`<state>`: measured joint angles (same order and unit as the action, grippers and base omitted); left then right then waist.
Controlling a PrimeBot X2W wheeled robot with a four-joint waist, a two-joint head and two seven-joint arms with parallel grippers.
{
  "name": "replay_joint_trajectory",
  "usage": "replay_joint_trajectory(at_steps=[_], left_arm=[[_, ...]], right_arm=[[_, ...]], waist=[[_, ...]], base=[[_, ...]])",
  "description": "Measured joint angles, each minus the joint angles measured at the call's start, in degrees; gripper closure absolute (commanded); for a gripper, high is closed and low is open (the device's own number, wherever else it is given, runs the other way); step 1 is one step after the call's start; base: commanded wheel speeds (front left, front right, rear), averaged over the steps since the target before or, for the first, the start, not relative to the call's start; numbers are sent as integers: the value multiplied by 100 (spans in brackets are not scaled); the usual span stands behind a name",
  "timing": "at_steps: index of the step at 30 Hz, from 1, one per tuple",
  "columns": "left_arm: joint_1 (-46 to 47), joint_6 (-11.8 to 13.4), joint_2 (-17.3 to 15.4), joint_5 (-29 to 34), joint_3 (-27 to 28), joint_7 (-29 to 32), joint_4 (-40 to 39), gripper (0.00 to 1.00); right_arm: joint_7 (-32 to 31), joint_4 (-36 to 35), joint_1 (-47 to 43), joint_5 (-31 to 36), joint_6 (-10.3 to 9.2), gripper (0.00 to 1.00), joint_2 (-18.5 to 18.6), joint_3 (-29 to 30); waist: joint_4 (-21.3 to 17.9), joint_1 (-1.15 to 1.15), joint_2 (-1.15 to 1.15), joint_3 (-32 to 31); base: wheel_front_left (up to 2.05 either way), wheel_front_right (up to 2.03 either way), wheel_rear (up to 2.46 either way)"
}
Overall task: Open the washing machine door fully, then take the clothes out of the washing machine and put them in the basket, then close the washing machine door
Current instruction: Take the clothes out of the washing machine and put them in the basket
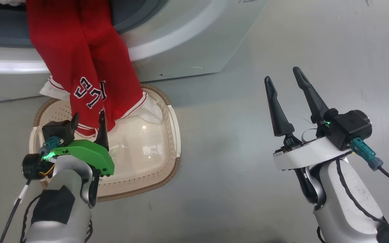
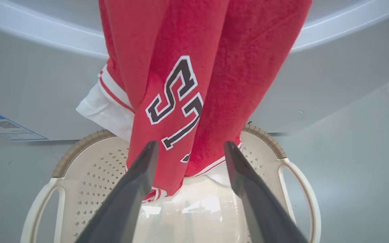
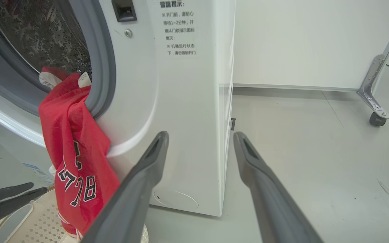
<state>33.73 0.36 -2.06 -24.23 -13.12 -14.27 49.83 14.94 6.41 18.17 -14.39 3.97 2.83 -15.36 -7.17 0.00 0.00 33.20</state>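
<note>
Clothes (image 1: 89,67): a red jersey with black-and-white lettering, half out. Its top end is caught in the drum mouth of the washing machine (image 1: 187,44). The body drapes down over the front lip, and the hem and white trim reach into the basket (image 1: 172,135). Basket sits on the floor (image 1: 248,101), up against the machine front, right under the opening. A bit of white fabric (image 3: 47,78) also sits at the drum edge, beside the grey gasket (image 3: 105,67).

Left gripper (image 1: 89,115) is low over the basket. Its fingers (image 2: 140,175) are spread apart either side of the hanging jersey, not pinching it. Right gripper (image 1: 281,75) is well off to the side over bare floor, fingers wide apart, holding nothing.

Progress, as I judge it: the drum mouth is unobstructed, so opening the washing machine door looks done. Unloading is midway. The jersey is partly in the basket but not free of the drum, so it likely needs a re-grip higher up and another pull. The white piece is left to fetch; can't tell if more lies deeper inside. Closing the door is not yet done.
</note>
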Motion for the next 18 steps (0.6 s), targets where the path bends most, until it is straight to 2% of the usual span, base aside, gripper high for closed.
replay_joint_trajectory(at_steps=[8, 18], left_arm=[[-194, -18, 19, 200, -89, -19, -521, 0], [-480, 90, 22, 465, 54, -18, -1842, 0]], right_arm=[[0, 156, -283, 49, 0, 0, 0, 191], [0, 224, -582, 69, 0, 0, -2, 277]], waist=[[172, 0, 0, -471], [435, 0, 0, -1085]], base=[[0, 0, 0], [0, 0, 0]])
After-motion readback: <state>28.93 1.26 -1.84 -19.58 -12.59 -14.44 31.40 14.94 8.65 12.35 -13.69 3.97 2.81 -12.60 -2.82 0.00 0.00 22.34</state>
